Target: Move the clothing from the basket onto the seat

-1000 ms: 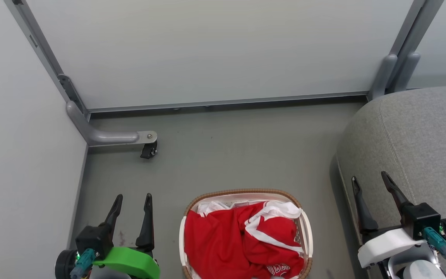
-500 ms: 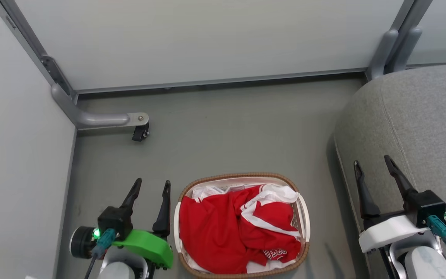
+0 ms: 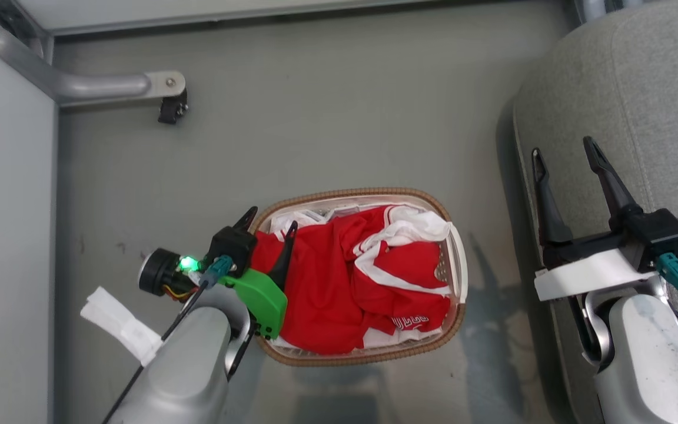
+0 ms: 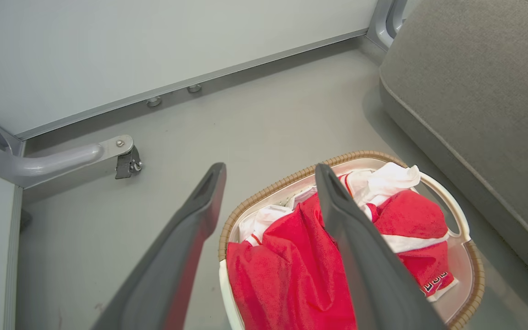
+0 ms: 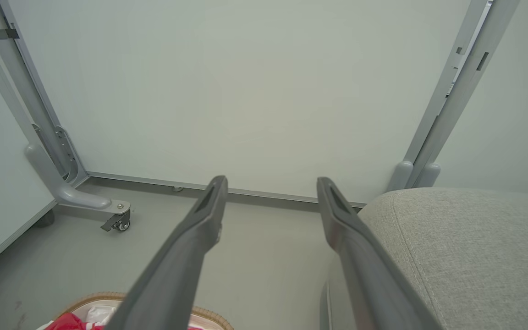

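Underneath everything, the grey floor (image 3: 315,118); along the right, the grey seat (image 3: 639,76), rounded edge just beside the basket (image 3: 362,192); on the floor, that oval basket, brown rim all round; heaped inside it, the red clothing (image 3: 327,294), white trim uppermost toward the far end; above the seat's near edge, the right gripper (image 3: 562,147), fingers spread wide, holds nothing; above the basket's left end, the left gripper (image 3: 272,219), likewise spread and empty, one finger over the clothing, the other near the rim.
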{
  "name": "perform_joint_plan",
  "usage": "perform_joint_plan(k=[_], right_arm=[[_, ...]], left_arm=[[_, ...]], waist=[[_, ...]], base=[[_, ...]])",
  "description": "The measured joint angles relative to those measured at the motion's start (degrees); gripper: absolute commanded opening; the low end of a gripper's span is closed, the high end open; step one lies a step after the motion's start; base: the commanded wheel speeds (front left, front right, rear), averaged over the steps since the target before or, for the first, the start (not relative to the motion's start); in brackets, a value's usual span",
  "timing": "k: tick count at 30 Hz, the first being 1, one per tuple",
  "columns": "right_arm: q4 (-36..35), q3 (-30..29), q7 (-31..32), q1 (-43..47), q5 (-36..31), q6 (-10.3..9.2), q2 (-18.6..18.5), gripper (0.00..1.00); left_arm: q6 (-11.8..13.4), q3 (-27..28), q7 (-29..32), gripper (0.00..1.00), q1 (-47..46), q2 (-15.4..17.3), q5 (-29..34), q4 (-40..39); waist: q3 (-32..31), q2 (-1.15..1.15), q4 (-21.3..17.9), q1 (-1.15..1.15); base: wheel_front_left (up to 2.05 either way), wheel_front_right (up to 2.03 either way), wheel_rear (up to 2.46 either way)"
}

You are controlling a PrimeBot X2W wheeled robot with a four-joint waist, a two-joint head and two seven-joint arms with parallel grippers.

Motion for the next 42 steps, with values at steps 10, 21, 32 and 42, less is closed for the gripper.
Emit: perform_joint_plan(k=[10, 21, 32, 42], right_arm=[[-0.5, 0.3, 0.0, -3.5, 2.0, 0.0, 0.0, 1.0], [-0.9, 1.8, 0.0, -5.3, 3.9, 0.0, 0.0, 1.0], [-1.1, 3.6, 0.0, -6.3, 4.8, 0.0, 0.0, 1.0], [-0.6, 4.9, 0.0, -6.3, 5.9, 0.0, 0.0, 1.0]], left_arm=[[-0.1, -10.5, 0.4, 1.0, -13.1, 1.9, 3.2, 16.2], [-0.1, -18.4, 3.8, 1.0, -18.7, 0.7, 4.1, 24.8], [4.5, -20.1, 13.1, 1.0, -22.5, 2.4, 5.0, 27.4], [5.1, -21.6, 18.0, 0.0, -22.2, 2.0, 5.2, 27.8]], waist=[[11.7, 0.0, -2.2, 0.01], [19.3, 0.0, -6.3, 0.01], [23.2, 0.0, -9.5, 0.0], [23.4, 0.0, -10.1, 0.0]], base=[[0.0, 0.0, 0.0], [0.0, 0.0, 0.0], [0.0, 0.0, 0.0], [0.0, 0.0, 0.0]])
